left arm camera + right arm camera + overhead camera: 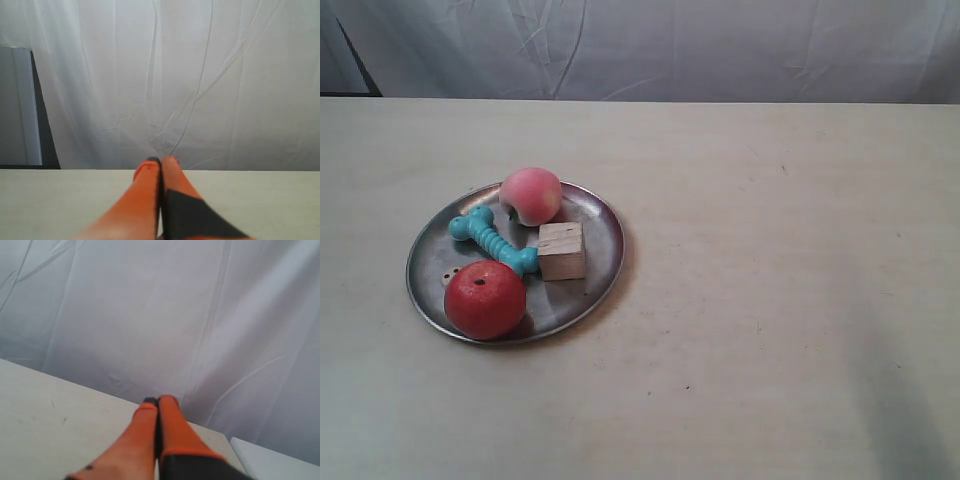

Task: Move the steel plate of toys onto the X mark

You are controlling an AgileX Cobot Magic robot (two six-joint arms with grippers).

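Note:
The steel plate (598, 218) lies on the table in the left half of the exterior view. On it are a red apple (485, 299), a pink peach (531, 195), a turquoise bone (492, 240) and a pale wooden cube (561, 250). No X mark shows in any view; only faint dark specks dot the table. Neither arm appears in the exterior view. My left gripper (161, 161) is shut with nothing between its orange fingers, well above the table and facing the curtain. My right gripper (159, 400) is shut and empty too, near a table edge.
The pale table (770, 300) stretches wide to the right of the plate. A white curtain (670, 45) hangs behind its far edge. In the right wrist view a white surface (270, 460) lies beyond the table's corner.

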